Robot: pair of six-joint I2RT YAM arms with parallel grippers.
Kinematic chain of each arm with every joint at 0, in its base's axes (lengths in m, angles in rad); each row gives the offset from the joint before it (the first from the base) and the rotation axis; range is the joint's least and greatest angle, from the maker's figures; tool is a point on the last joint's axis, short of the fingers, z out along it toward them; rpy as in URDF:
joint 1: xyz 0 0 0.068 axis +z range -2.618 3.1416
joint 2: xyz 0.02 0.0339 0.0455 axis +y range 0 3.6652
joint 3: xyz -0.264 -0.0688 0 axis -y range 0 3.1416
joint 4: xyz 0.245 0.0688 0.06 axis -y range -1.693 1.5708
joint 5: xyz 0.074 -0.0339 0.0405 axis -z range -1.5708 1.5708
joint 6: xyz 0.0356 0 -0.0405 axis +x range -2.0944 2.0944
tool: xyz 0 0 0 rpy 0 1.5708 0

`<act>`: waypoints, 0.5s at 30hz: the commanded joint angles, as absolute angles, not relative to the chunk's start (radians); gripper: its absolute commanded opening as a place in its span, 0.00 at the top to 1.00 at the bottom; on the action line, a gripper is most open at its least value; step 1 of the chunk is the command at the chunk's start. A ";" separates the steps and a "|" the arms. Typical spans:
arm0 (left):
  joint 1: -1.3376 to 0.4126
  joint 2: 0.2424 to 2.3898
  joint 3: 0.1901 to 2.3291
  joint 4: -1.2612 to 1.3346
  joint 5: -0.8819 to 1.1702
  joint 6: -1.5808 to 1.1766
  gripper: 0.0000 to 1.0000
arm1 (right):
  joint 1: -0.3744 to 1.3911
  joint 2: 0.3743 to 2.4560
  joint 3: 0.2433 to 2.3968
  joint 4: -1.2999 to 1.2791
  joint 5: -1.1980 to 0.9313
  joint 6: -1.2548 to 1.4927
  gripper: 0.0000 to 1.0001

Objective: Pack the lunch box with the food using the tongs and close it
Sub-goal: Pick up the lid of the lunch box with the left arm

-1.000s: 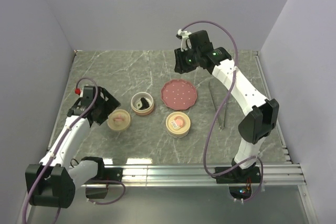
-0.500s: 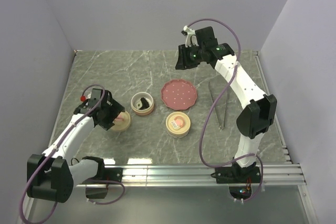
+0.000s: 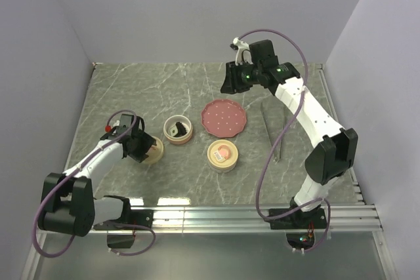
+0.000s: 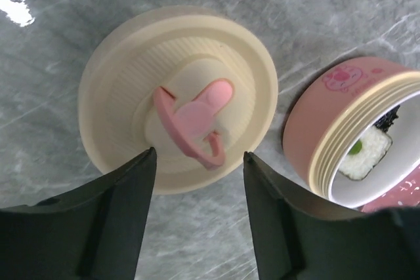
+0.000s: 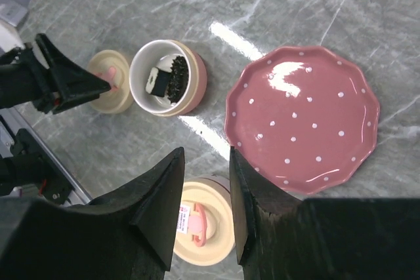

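Observation:
A cream lid (image 4: 131,90) with a pink handle (image 4: 193,119) lies flat on the table. My left gripper (image 4: 199,155) hangs low over the lid's near rim, open, with its fingertips on either side of the handle and nothing held. Beside the lid stands the open pink lunch box (image 3: 178,129) with dark and white food (image 4: 367,152) inside. The grey tongs (image 3: 270,130) lie on the table to the right of the red plate (image 3: 224,118). My right gripper (image 5: 205,155) is open, empty and high above the table.
A second lunch box (image 3: 222,154) with its cream lid on stands in front of the spotted plate (image 5: 302,116). The plate holds nothing. Grey walls close in the table on the left, back and right. A metal rail runs along the near edge.
My left gripper has come down and to the right onto the loose lid, and its jaws have narrowed. The right arm has drifted slightly to the right, still raised.

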State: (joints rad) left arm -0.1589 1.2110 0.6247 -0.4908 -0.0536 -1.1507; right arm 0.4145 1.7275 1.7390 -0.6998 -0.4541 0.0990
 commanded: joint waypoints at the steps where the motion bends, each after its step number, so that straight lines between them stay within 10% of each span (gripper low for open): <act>1: -0.163 1.242 0.630 -0.410 -0.072 -1.190 0.40 | 0.416 1.635 1.714 -0.643 -0.454 0.087 0.59; 15: -0.160 1.276 0.653 -0.362 -0.087 -1.181 0.71 | 0.416 1.597 1.672 -0.641 -0.430 0.075 0.59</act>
